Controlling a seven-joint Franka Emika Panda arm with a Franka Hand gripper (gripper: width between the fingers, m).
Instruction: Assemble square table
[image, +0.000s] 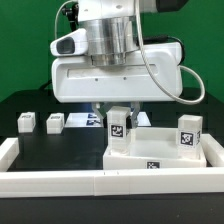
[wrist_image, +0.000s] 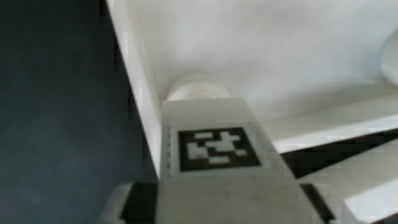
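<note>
The white square tabletop (image: 160, 152) lies on the black surface at the exterior view's right, rimmed face up. One tagged white post (image: 188, 133) stands in its right corner. My gripper (image: 118, 114) hangs over the slab's left corner and is shut on a second tagged post (image: 118, 128), which stands upright there. In the wrist view that post (wrist_image: 217, 148) runs between my fingers (wrist_image: 135, 200), its far tip against the slab's recessed corner (wrist_image: 267, 60). Two loose posts (image: 25, 121) (image: 54, 122) lie at the left.
The marker board (image: 85, 119) lies flat to the right of the loose posts. A long white rail (image: 60, 180) edges the front of the black surface and turns up along the left side (image: 8, 150). A green wall is behind.
</note>
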